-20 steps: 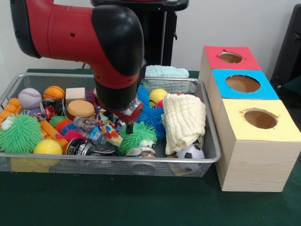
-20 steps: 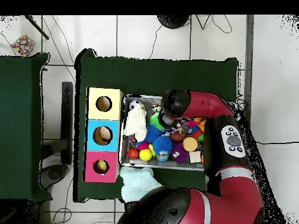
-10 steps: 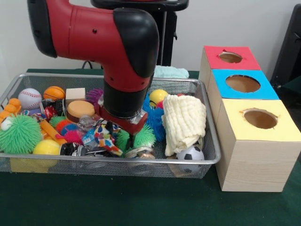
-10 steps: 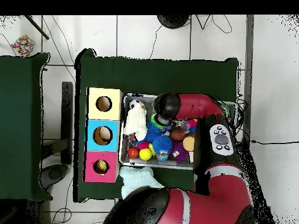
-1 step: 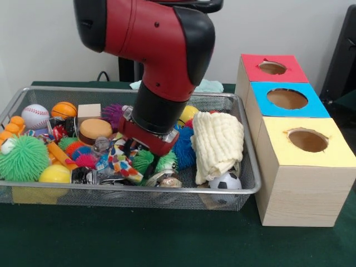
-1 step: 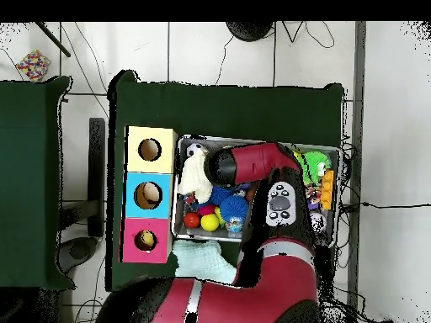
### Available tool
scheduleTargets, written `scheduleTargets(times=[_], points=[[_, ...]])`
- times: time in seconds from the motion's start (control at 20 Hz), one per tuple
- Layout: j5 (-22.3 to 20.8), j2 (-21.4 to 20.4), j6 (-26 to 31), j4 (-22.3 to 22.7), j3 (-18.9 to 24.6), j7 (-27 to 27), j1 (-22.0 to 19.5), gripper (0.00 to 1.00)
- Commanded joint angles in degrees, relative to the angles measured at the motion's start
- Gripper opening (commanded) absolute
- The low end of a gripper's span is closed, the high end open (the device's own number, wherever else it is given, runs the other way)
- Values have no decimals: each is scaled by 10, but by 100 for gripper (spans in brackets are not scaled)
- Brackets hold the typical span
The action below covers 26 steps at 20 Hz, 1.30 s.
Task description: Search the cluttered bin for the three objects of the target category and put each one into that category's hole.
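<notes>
Green spiky ball (image 5: pixel 146 160) under gripper (image 5: pixel 146 153): soft, light; you pinch its body, not spines; can't tell finger state.

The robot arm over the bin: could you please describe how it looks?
The arm is glossy red with rounded black joint caps. Its wrist is a black cylinder ending in a red plate. From overhead, a grey button panel sits on one link. The claw itself is mostly hidden.

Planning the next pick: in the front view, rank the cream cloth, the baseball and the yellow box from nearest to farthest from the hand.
1. Cream cloth, just right of the hand.
2. Baseball, bin's far-left corner.
3. Yellow box, outside the bin, far right.
</notes>
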Motion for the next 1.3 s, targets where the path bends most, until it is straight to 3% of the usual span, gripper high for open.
scheduleTargets(times=[0.05,0.3,0.45,0.75,0.95,1.2,1.3], points=[[33,15,-116,3,-43,199,10,100],[55,8,-112,20,-53,196,15,100],[81,-30,-65,56,-49,172,16,100],[134,-128,67,106,-37,95,16,100],[202,-180,194,145,-11,86,9,100],[262,-209,290,161,-6,101,16,100],[266,-215,317,151,-17,107,28,100]])
